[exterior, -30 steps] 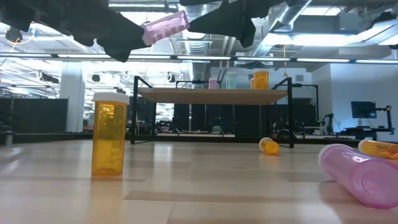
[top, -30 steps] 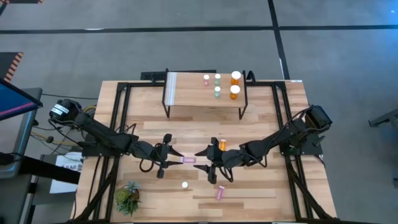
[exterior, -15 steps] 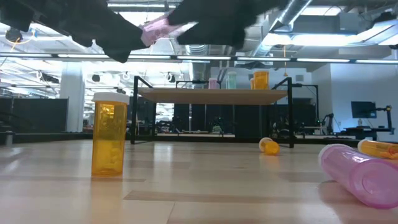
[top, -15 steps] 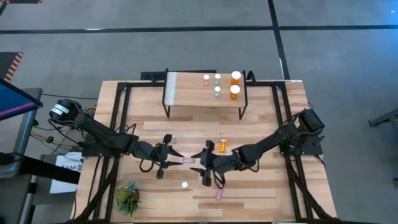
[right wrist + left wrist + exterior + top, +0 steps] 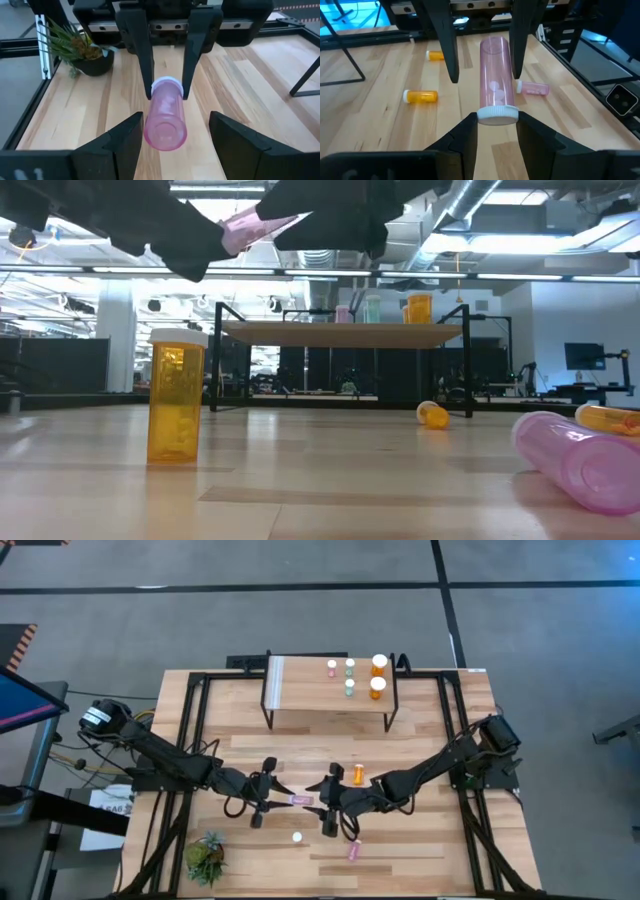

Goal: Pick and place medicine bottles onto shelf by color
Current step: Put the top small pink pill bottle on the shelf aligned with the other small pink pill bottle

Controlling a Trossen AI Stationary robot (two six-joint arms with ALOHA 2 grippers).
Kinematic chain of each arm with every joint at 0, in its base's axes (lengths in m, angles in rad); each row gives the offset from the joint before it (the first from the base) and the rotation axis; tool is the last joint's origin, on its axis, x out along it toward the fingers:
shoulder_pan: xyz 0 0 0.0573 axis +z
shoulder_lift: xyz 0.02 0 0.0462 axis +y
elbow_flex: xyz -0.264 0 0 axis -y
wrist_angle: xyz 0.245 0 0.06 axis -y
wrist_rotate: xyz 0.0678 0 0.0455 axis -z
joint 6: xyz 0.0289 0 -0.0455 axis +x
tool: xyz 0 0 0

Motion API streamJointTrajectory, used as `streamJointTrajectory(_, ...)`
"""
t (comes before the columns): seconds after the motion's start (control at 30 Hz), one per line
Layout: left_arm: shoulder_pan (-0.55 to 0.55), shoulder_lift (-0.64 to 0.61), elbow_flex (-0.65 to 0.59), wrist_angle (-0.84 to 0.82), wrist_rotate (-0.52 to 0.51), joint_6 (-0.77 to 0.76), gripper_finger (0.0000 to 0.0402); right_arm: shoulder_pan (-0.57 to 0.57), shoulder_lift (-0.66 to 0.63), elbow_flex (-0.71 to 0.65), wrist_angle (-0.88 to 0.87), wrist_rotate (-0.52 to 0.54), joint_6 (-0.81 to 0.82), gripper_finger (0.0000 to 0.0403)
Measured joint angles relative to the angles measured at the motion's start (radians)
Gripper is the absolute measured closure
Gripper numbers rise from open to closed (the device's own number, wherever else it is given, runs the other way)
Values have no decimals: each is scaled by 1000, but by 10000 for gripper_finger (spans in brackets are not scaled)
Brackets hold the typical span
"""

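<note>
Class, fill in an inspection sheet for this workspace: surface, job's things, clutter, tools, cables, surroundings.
Surface: wooden tabletop, bare between items.
Job's things: shelf carries one pink, two teal and two orange bottles; held pink bottle is in mid-air; loose bottles lie on the table.
Clutter: small green plant at a table corner.
Tools: left tool grips the pink bottle at its cap end; right tool is open around its other end.
Cables: bundle beside the left arm's base.
Surroundings: grey floor; no people seen.
</note>
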Motion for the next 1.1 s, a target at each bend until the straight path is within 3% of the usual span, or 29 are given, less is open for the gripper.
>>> streamJointTrajectory(0.3, 0, 0, 0, -21, 5, -7, 291, 2, 0, 0, -1, 0, 0, 168)
streamJointTrajectory(0.77, 0, 0, 0, -22, 4, -11, 288, 2, 0, 0, -3, -1, -4, 290)
streamJointTrajectory(1.1, -5, 0, 0, -36, -78, -10, 203, 2, -1, 0, -3, 0, -6, 284)
